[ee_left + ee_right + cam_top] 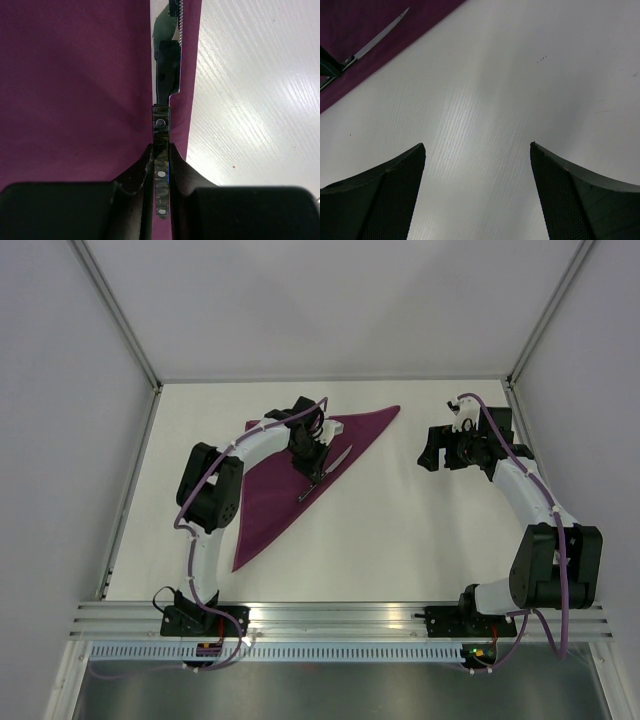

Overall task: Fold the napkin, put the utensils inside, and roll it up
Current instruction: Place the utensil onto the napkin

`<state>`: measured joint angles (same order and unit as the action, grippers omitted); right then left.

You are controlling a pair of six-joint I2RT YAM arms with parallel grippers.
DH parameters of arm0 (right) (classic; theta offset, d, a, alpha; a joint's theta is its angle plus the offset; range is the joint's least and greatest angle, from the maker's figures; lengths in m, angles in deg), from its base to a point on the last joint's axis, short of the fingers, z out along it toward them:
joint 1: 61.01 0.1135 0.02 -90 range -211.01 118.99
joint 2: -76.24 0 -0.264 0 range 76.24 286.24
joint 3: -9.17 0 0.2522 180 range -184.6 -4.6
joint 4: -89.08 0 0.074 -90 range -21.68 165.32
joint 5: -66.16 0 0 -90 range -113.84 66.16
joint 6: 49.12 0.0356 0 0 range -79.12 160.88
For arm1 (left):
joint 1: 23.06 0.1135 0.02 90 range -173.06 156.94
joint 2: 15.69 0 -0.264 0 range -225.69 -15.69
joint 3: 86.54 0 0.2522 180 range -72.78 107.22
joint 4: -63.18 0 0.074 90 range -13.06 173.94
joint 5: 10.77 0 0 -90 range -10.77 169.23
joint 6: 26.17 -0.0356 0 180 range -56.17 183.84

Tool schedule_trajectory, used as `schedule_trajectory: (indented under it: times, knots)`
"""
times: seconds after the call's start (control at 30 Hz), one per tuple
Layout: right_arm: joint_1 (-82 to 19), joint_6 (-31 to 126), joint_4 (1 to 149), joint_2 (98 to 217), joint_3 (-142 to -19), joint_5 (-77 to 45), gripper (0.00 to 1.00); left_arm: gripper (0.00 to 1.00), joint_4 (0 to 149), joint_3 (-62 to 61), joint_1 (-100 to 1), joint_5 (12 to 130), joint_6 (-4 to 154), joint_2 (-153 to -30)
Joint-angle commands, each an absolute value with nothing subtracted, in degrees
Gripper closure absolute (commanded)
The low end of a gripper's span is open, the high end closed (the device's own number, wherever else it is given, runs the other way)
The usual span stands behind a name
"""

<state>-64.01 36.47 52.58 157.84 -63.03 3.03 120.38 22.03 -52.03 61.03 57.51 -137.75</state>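
On the white bench (400, 530), left of centre: deep magenta-purple cloth napkin (275, 495) folded into a triangle | left gripper (160, 147) pinched narrow on the handle of a slender silvery metal knife (161, 127), over the napkin beside its long edge | right gripper (477, 145) spread wide above the bench, well apart from the napkin

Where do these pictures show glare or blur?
Left wrist view: the blade of the knife mirrors bright light, and the table gleams in streaks. Right wrist view: a pale glare patch on the table. Top view: even light, faint shadows.
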Motion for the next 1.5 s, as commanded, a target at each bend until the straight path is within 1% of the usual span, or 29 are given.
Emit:
schedule_trajectory:
  times: [0.0,0.43,0.9,1.47]
  knots:
    - [-64.2,35.6,54.0,157.7,-63.0,2.9,0.10,0.98,120.4,24.6,-52.2,60.7,55.2,-138.5]
    - [-64.2,35.5,54.0,157.8,-63.0,2.7,0.10,0.98,120.5,24.7,-52.7,59.8,55.3,-140.8]
    - [-64.1,35.4,54.0,158.0,-63.0,2.8,0.10,0.97,120.8,24.6,-53.0,60.9,55.0,-140.7]
    - [-64.2,35.4,53.9,158.0,-63.0,2.5,0.10,0.86,121.6,24.4,-53.8,60.5,54.6,-140.0]
